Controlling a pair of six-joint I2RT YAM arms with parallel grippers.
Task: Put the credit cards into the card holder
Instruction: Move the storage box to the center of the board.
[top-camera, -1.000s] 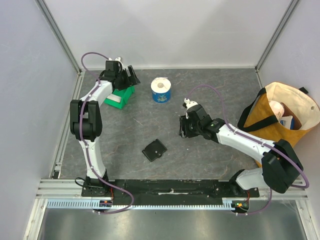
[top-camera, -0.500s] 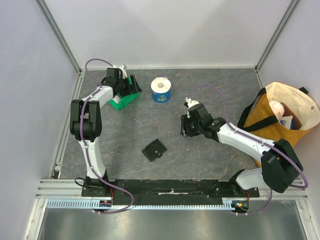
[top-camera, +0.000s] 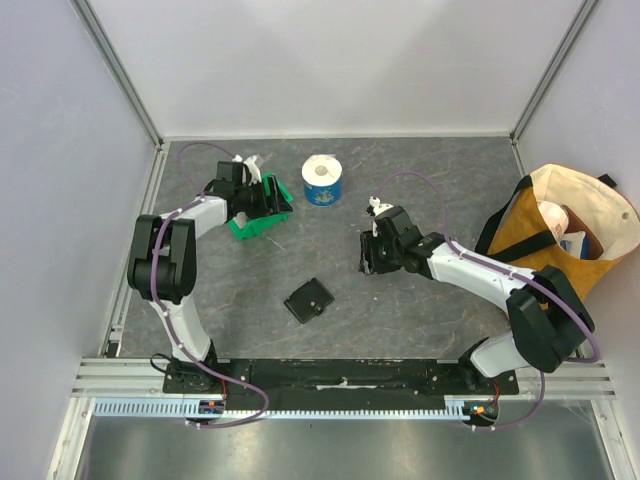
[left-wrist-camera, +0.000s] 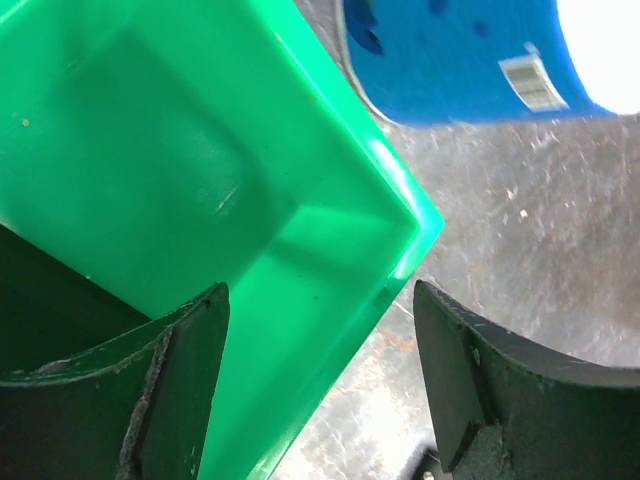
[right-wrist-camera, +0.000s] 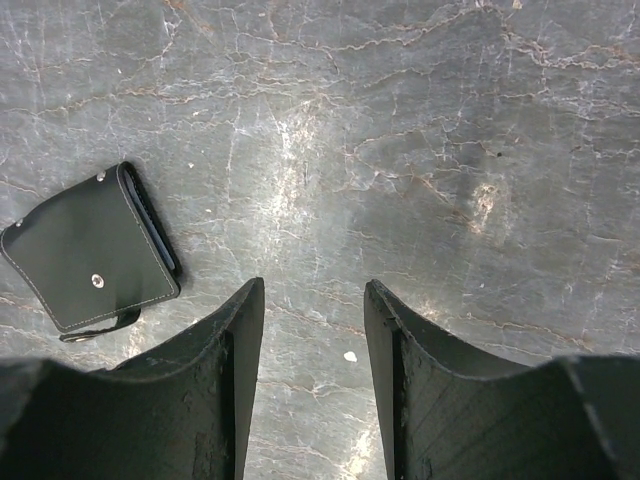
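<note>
Step, I reckon: getting at the cards; none in view. My L claw (left-wrist-camera: 318, 300) gapes astride green bin (left-wrist-camera: 200, 170) corner, gripping nothing. R claw (right-wrist-camera: 313, 295) part-open, empty. Card holder (right-wrist-camera: 90, 255) lies shut, mid-table. Next probably needs the bin wall pinched.

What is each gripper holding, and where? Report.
Nothing: left gripper straddles a wall of the green bin without clamping it; right gripper hangs open over the table.

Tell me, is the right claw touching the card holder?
Apart. The right wrist view shows bare table between the right claw and the card holder.
</note>
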